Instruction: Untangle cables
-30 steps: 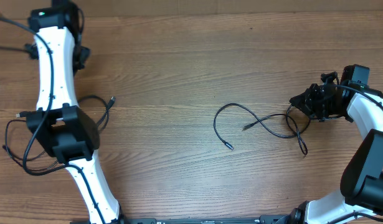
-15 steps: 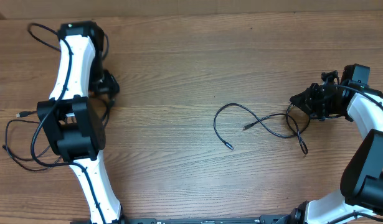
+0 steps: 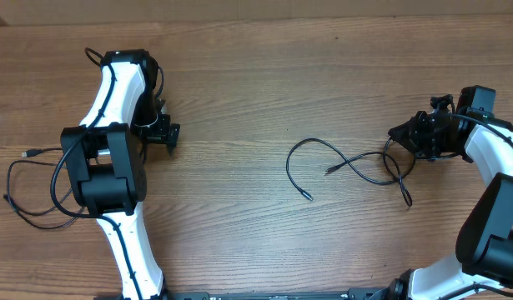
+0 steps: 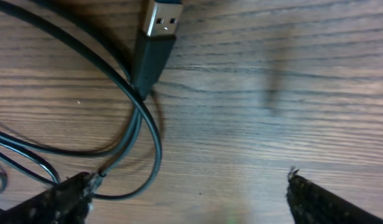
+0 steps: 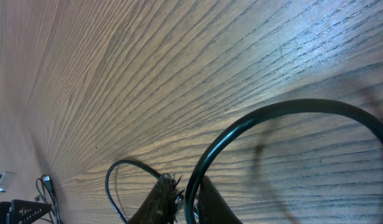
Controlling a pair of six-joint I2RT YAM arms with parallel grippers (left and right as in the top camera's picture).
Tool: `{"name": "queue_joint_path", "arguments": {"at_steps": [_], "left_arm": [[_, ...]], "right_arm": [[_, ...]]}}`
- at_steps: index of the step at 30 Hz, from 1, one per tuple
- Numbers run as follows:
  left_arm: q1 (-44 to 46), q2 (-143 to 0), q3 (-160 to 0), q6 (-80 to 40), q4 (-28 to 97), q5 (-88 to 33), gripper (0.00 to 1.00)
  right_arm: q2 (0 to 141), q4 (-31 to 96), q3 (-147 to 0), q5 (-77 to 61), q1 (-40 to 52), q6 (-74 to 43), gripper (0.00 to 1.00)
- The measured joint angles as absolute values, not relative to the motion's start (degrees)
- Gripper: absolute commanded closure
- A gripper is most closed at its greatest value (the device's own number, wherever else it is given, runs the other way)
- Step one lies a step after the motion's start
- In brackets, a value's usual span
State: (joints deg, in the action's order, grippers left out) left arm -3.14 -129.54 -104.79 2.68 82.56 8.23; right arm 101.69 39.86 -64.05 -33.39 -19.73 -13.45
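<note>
Worktop (image 3: 239, 67) surface is brown wood-grain laminate with fine parallel lines and a faint sheen; it fills most of every view, and only a pale strip shows beyond its far edge in the overhead view.

Cables (image 3: 349, 165) are thin, round, glossy black cords. Right of centre in the overhead view, two lie flat and cross each other in a loose X. Their overall long axis runs left to right. One sweeps leftward in an open arc and ends in a small plug pointing toward the near edge. The other forms a small loop at the right, beside the right gripper (image 5: 186, 190), and its tail trails toward the near edge.

The right gripper is nearly closed, with one cord running up between its fingertips. In the right wrist view this cord rises from the tips and curves away in a wide arch.

The left gripper (image 4: 188, 180) is spread wide, its dark, rough-textured tips set far apart just above the surface. Between and beyond them lie overlapping black cords. One ends in a USB plug (image 4: 159, 28) with a rectangular metal shell, its long axis pointing away from the gripper.

At the far left of the overhead view, more cord lies in a large loop ending in a small plug (image 3: 27, 154).
</note>
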Motion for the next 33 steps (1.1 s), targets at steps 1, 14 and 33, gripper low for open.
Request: {"name": "queue_joint_path", "arguments": {"at_steps": [1, 14, 33], "left_arm": [[-3.14, -129.54, -104.47, 3.16, 82.24, 8.36, 0.44], [-4.49, -129.54, -96.27, 14.90, 75.50, 11.42, 0.00], [-8.78, -124.81, -88.95, 26.83, 60.60, 16.27, 0.96]], "right_arm": [[101.69, 39.90, -64.05, -33.39, -19.73, -13.45, 0.88], [101.69, 39.90, -64.05, -33.15, -19.73, -13.43, 0.87], [101.71, 40.51, -64.05, -33.01, -19.73, -13.43, 0.87]]}}
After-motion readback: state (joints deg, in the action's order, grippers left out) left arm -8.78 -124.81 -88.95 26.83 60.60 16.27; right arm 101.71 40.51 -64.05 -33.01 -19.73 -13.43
